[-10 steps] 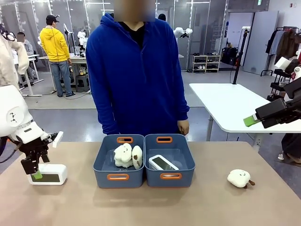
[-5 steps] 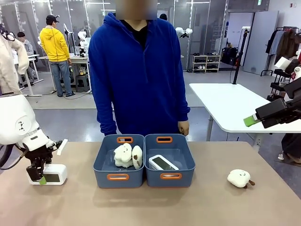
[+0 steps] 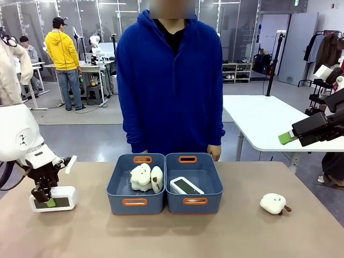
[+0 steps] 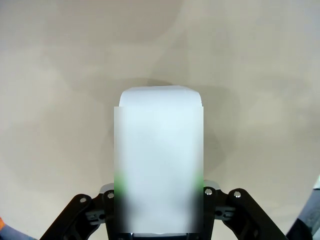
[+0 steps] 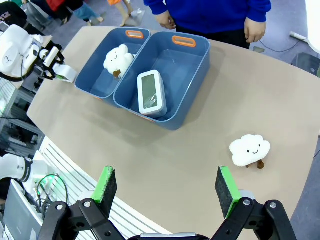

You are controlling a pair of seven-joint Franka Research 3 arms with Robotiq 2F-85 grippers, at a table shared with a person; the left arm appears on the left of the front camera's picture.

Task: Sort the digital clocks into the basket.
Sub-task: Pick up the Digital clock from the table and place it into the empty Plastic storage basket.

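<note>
Left gripper [image 3: 49, 202] clamps the digital clock [image 3: 65, 204] lying at the left end of the table [image 3: 242, 231], so that's the pick-up. Next it needs a lift and a carry past the plush bin [image 3: 115, 185] to the basket [image 3: 215, 184], where the other clock [image 3: 186, 186] lies; right gripper [image 5: 167, 192] hangs spread, empty.

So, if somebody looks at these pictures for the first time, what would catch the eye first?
The person in a blue hooded top stands at the far side of the beige table, behind two slate-blue rectangular plastic bins. The left bin holds cream plush toys, the right bin a white rounded plastic clock. Near the table's left edge, the left gripper is shut on a second white clock.
</note>
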